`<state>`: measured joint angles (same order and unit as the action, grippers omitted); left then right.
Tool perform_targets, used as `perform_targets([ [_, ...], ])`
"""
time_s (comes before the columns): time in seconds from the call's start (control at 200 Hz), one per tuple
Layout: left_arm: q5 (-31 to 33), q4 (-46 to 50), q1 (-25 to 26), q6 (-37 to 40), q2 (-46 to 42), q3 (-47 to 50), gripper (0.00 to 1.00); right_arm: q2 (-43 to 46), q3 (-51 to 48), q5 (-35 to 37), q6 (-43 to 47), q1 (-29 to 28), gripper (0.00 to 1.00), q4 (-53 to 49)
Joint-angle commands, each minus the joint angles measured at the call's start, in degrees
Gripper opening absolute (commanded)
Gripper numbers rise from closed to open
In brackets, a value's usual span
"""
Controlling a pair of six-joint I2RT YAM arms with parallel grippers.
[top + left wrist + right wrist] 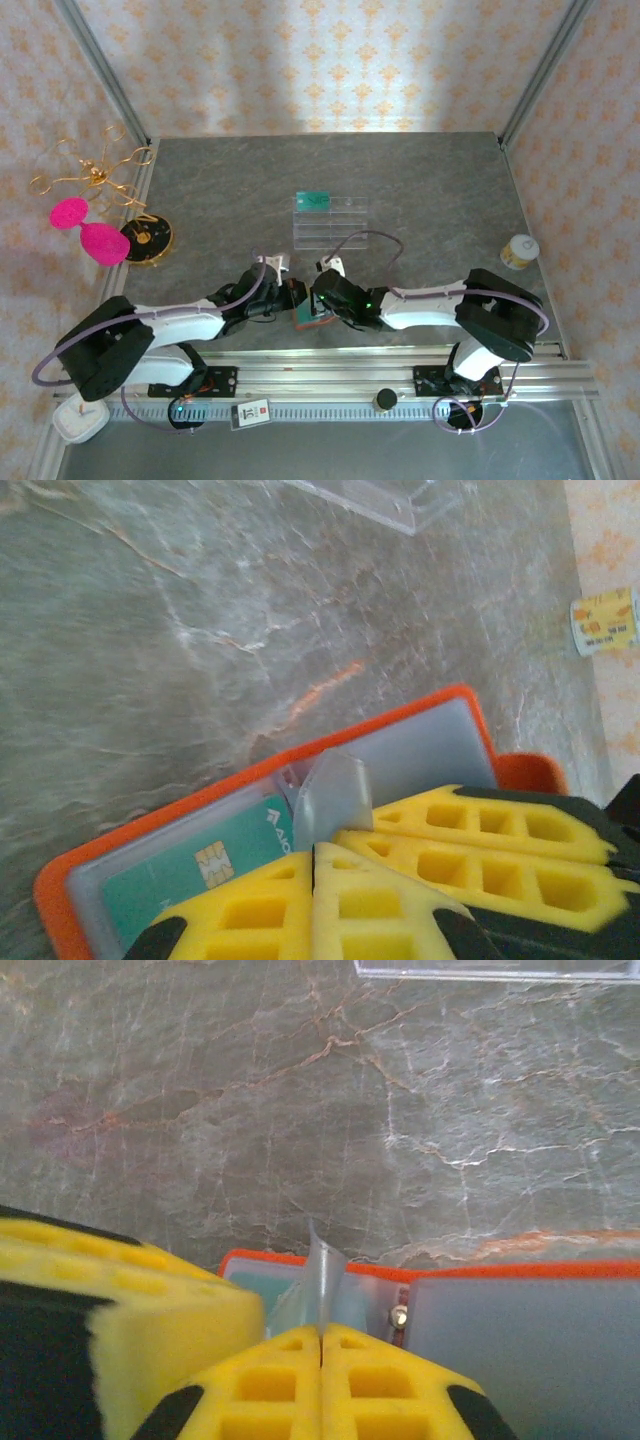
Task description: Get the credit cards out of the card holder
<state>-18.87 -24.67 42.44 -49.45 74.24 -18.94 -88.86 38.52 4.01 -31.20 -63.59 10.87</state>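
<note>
Card holder open beneath both grippers | right gripper pressed together, pinching grey sleeve flap | left gripper pressed together above teal card; I can't tell whether it holds anything | grey marble table, patterned walls

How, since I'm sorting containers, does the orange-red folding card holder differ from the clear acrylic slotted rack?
The orange-red folding card holder is opaque; the clear acrylic slotted rack is see-through. The holder lies open, the right gripper, jaws shut, pinching its clear sleeve flap; the rack sits farther back, ungripped. Shared: the holder's teal-green card resembles the rack's teal-green card.
</note>
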Motion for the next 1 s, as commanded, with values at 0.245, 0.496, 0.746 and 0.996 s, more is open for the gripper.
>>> perform_targets([
  [0.245, -4.9, -1.4, 4.7, 0.0, 8.6, -7.1, 0.05, 15.9, -6.2, 13.5, -5.9, 0.4, 0.36, -4.2],
  [0.496, 5.3, 8.1, 0.6, -0.7, -3.8, -4.0, 0.18, 13.5, -4.0, 4.2, 0.5, 1.0, 0.35, -8.6],
  [0.746, 11.8, 18.7, -5.6, 0.3, -22.5, 2.5, 0.40, 2.1, 5.3, 1.7, 6.7, -2.9, 0.36, -14.3],
  [0.996, 10.6, 19.4, -7.3, 1.6, -24.5, 3.8, 0.42, -5.2, 10.1, 4.6, 5.3, -6.2, 0.36, -20.0],
])
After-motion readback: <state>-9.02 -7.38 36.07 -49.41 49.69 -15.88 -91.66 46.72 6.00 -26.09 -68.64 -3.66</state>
